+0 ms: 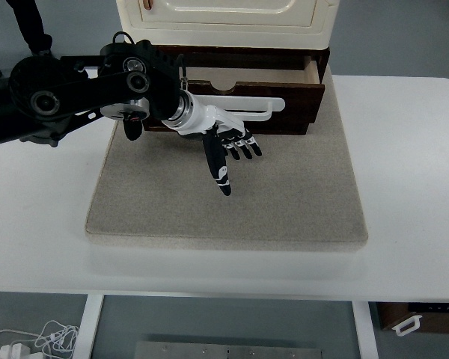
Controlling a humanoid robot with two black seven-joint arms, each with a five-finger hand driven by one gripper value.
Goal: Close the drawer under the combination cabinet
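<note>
Cream combination cabinet (226,19): stands at the far middle of the white tabletop (411,172), on a dark wooden base; its top is cut off by the picture's upper edge.

Drawer (243,96): dark brown wood with a pale interior, set under the cabinet, partly pulled out toward the near edge. A white bar handle (243,111) runs across its front panel.

Grey mat (232,187): rectangular, lies flat on the tabletop beneath the cabinet and reaches well forward of the drawer.

Left hand (226,142): white and black, at the end of the black left arm (75,93) that enters from the left edge. It sits just in front of the drawer front, below the handle, above the mat. The fingers (245,147) are extended and loosely spread, holding nothing; one digit points down toward the mat, apart from the others. The hand is in contact with the drawer front, pushing it in.

A person's dark legs (31,26): at the upper left, behind the tabletop.
</note>
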